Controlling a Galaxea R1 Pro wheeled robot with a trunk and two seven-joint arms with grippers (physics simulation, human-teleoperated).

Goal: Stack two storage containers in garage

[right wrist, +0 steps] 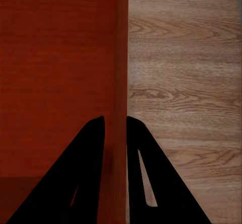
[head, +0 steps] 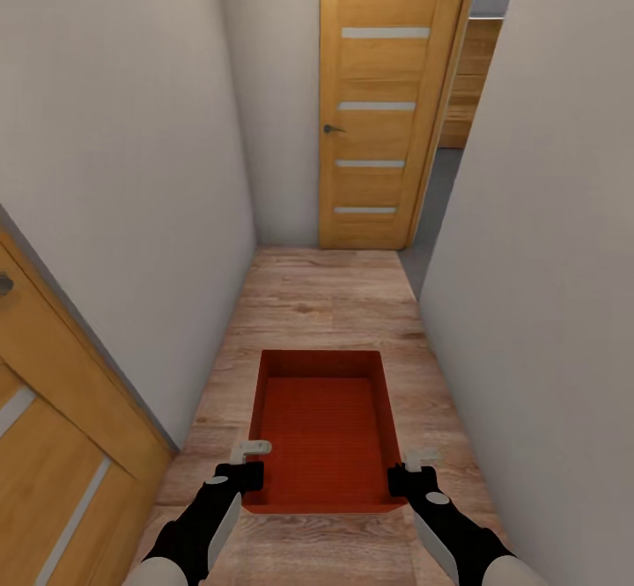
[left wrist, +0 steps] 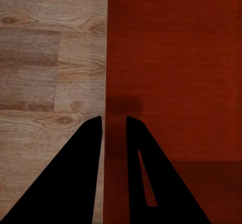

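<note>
Narrow white hallway, plank floor (head: 326, 304), wooden door (head: 383, 102) at 12 o'clock; bin (head: 324, 432) carried low at 6 o'clock, left tool (head: 251, 463) and right tool (head: 414, 472) each clamped on a side wall; seemingly mid-haul, garage unreached, stacking undone.

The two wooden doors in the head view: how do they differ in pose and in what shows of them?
The far door stands ahead at the end of the corridor, nearly whole, with four pale horizontal strips and a dark handle. It stands open, with a gap and grey floor beside it. The near door sits at the left edge, cropped, seen at a steep angle, with parts of two strips. Both are light orange wood of one pattern.
</note>
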